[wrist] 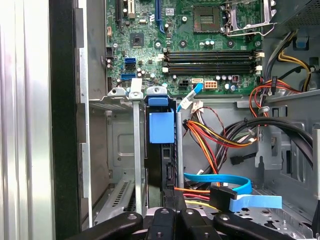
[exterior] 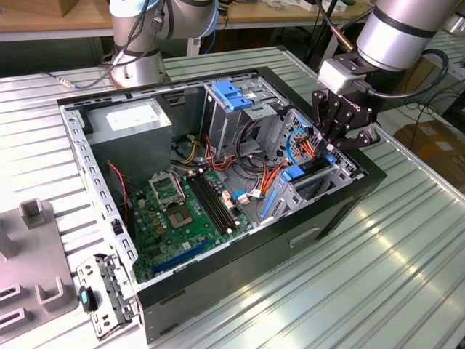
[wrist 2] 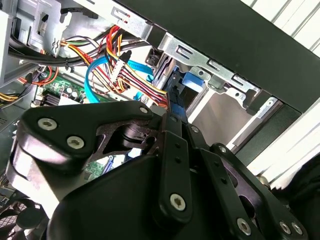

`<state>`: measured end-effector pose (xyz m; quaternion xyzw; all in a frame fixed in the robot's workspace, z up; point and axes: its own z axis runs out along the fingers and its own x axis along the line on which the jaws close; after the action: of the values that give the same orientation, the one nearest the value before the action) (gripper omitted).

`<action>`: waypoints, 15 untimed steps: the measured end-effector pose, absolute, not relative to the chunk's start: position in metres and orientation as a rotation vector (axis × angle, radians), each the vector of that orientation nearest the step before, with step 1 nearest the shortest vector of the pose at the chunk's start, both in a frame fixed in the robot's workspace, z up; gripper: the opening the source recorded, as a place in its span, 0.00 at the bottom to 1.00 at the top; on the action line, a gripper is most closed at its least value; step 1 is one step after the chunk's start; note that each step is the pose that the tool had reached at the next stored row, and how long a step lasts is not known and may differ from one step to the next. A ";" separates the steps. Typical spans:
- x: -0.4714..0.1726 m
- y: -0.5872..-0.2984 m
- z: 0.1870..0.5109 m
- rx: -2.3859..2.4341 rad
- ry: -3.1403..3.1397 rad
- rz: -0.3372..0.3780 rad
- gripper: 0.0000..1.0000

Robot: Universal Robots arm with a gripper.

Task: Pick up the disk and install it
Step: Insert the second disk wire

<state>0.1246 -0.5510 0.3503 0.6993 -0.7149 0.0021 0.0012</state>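
At the front drive bay, on the exterior view's right end of the case, your gripper reaches down inside. In both wrist views its fingers are drawn close together, shut at the top edge of the disk.

The disk stands on edge in the bay slot, its blue rail facing up. A metal divider sits just beside it on one flank. Red, yellow and orange cables crowd the other flank, and a flat blue cable passes near the fingers.

The black case wall runs close behind the bay, so you have little room on that side.

Further in lie the motherboard and the tall cage with its blue top. The grey power supply carries a white sticker; its print is too small to read.

The case rests on a ribbed metal table, with bare surface along the near edge.
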 end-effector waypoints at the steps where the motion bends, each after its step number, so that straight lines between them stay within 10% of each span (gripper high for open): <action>1: 0.125 -0.551 0.350 2.195 -2.244 0.007 0.11; 15: 0.123 -0.551 0.364 2.195 -2.244 0.007 0.11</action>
<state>0.1227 -0.5509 0.3644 0.6993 -0.7149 0.0021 0.0012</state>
